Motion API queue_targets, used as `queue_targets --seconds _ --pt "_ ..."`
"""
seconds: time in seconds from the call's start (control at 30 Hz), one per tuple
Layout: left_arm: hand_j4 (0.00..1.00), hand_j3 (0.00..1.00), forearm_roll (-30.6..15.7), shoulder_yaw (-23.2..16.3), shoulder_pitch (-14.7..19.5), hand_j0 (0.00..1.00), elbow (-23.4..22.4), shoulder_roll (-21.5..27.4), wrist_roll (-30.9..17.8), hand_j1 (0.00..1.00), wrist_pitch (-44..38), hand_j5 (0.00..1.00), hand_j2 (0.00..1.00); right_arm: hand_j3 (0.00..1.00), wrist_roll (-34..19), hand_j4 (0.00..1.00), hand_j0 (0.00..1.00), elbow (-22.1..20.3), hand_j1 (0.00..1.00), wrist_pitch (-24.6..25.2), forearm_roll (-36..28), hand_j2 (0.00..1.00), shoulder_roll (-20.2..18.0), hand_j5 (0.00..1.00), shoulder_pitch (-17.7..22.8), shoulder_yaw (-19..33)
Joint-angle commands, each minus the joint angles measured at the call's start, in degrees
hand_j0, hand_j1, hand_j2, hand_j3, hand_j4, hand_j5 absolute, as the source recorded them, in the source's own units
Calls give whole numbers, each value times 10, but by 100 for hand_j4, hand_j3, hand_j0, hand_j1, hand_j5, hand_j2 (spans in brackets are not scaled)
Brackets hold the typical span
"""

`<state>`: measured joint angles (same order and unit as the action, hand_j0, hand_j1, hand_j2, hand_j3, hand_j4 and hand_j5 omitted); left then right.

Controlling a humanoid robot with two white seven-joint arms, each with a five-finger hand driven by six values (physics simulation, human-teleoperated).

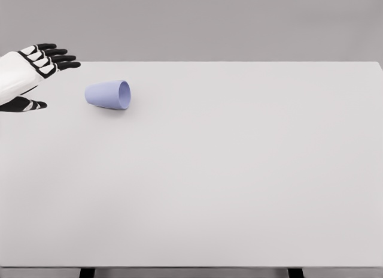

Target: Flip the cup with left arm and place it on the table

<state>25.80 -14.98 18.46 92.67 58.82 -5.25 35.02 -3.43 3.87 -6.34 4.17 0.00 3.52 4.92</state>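
**Fingers spread, cup lying loose beside them**

Fingers [57, 55] of the left hand [30, 71] are stretched out and apart, with the thumb held lower and separate, and they grip nothing. Just beyond the fingertips, a little below their line and not touching them, the pale blue cup [109, 94] lies on its side on the white table [239, 182]. Its closed base faces the fingers and its open mouth points away from them.
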Motion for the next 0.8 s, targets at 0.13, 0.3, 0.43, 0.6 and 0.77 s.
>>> queue_targets --seconds 0.13,0.3,0.43,0.6,0.77 --pt "100 100 -3 -2 -1 100 1 3 1 100 0 100 100 100 0 100 100 1 100 0 1 100 0 100 0 0" --pt "100 100 -1 -8 -3 100 -2 5 0 100 0 100 100 100 0 100 100 1 100 0 1 100 0 100 0 0" --pt "100 100 -2 -10 -6 100 -3 24 0 100 0 100 100 100 0 100 100 1 100 0 1 100 0 100 0 0" --pt "100 100 5 -13 -11 100 -3 42 1 100 0 100 100 100 0 100 100 1 100 0 1 100 0 100 0 0" --pt "100 100 15 -20 -11 100 4 39 0 100 0 100 100 100 0 100 100 1 100 0 1 100 0 100 0 0"
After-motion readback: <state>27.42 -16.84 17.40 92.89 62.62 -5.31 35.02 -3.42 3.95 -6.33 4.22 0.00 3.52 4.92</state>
